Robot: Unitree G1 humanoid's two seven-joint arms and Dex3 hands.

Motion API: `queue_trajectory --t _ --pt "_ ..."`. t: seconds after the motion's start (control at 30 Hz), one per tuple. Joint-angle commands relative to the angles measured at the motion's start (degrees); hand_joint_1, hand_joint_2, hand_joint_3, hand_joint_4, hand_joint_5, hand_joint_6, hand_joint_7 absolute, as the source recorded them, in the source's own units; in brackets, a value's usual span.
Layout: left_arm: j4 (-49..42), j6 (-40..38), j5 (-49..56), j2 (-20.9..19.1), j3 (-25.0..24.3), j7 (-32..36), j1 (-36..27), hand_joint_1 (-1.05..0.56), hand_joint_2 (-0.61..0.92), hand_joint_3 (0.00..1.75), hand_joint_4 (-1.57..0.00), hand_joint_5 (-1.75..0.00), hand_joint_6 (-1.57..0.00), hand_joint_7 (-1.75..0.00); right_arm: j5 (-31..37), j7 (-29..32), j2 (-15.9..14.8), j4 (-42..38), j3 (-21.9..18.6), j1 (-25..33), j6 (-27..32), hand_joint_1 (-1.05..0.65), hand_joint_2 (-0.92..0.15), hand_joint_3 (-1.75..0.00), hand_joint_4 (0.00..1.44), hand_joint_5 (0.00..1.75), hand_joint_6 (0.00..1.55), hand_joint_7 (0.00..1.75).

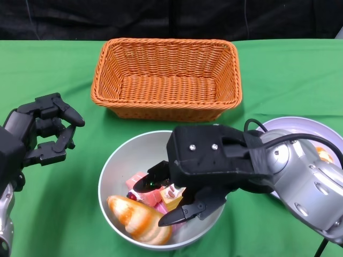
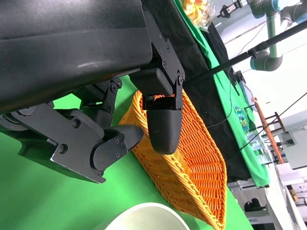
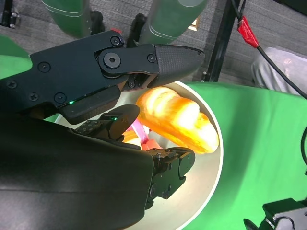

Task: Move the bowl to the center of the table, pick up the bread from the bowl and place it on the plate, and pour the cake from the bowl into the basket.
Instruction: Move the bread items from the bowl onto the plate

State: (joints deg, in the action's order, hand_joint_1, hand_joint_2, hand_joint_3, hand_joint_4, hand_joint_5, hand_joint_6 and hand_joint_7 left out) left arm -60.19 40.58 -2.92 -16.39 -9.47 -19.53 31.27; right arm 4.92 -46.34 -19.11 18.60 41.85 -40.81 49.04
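Green-clothed table [image 1: 278, 69], black backdrop. Bowl [image 1: 115, 163]: near centre, before wicker basket [image 1: 166, 77]. Bread [image 1: 140, 218]: lies in bowl beside cake pieces [image 1: 140, 181]; likely light, soft, crushable; grasp across its middle. Right hand [image 1: 185, 201]: fingers parted above bread, holding nothing. Left hand [image 1: 45, 134]: empty, fingers loosely curled. Plate [image 1: 300, 126]: partly hidden.

The right hand [image 1: 182, 187] covers part of the cake [image 1: 153, 195] in the bowl [image 1: 115, 160]; the right forearm hides much of the plate [image 1: 300, 126].
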Motion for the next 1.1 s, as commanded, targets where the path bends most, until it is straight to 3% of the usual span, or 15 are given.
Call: queue_trajectory --t 0.03,0.27,0.6,1.1 --pt "0.24 0.14 -0.26 -0.79 -0.08 0.08 0.84 -0.03 0.64 0.97 -0.72 -1.60 -0.76 -1.30 0.50 -0.19 0.06 -0.17 0.64 -1.12 0.46 -1.03 -0.92 -0.40 0.64 0.00 0.12 0.00" --pt "0.42 -0.28 -0.24 -0.64 -0.09 0.42 0.80 -0.03 0.64 0.96 -0.72 -1.61 -0.75 -1.30 2.89 0.58 1.67 -1.39 3.93 -2.99 3.25 -1.03 -0.92 -0.39 0.64 0.00 0.10 0.00" --pt "0.95 0.07 0.20 -0.53 0.18 0.85 0.42 -0.03 0.64 0.96 -0.70 -1.62 -0.75 -1.31 5.91 3.31 5.18 -9.37 6.11 -2.03 -1.44 -1.04 -0.92 -0.37 0.70 0.04 0.12 0.02" --pt "0.39 0.35 -0.04 -0.35 0.02 0.61 0.66 -0.04 0.64 0.95 -0.72 -1.61 -0.75 -1.31 8.04 2.15 6.54 -12.66 7.55 -1.95 -3.78 -1.05 -0.92 -0.37 0.66 0.01 0.13 0.01"
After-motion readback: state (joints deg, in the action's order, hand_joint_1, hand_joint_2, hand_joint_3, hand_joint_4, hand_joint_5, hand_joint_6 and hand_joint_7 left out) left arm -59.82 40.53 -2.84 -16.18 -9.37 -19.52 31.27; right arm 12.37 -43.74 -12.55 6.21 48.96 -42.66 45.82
